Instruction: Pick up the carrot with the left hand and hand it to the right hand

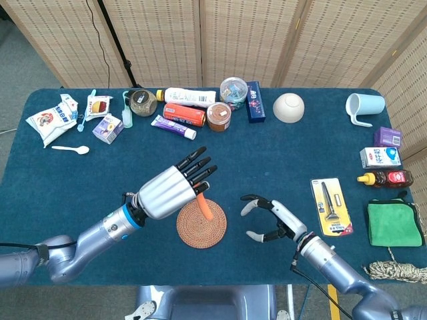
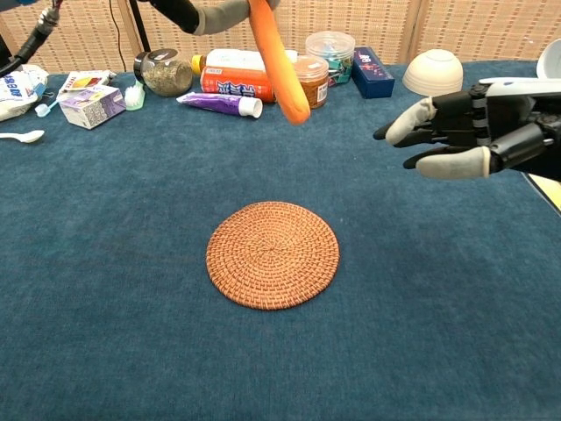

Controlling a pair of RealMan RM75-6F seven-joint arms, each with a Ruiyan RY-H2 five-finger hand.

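My left hand [image 1: 175,190] holds the orange carrot [image 1: 205,207] in the air above the round woven mat [image 1: 201,223]. In the chest view the carrot [image 2: 279,63] hangs tip-down from the hand [image 2: 203,12] at the top edge. My right hand [image 1: 269,217] is open to the right of the mat, its fingers spread and pointing left toward the carrot, a short gap away. The chest view shows that right hand [image 2: 456,124] empty, level with the carrot's tip.
Along the back of the blue table [image 1: 267,160] stand a jar [image 1: 142,101], bottles [image 1: 190,97], a tube [image 1: 173,127], tins [image 1: 219,116], a box [image 1: 255,101] and a bowl [image 1: 288,107]. A packaged tool [image 1: 330,206], green cloth [image 1: 393,223] and cup [image 1: 363,106] lie right.
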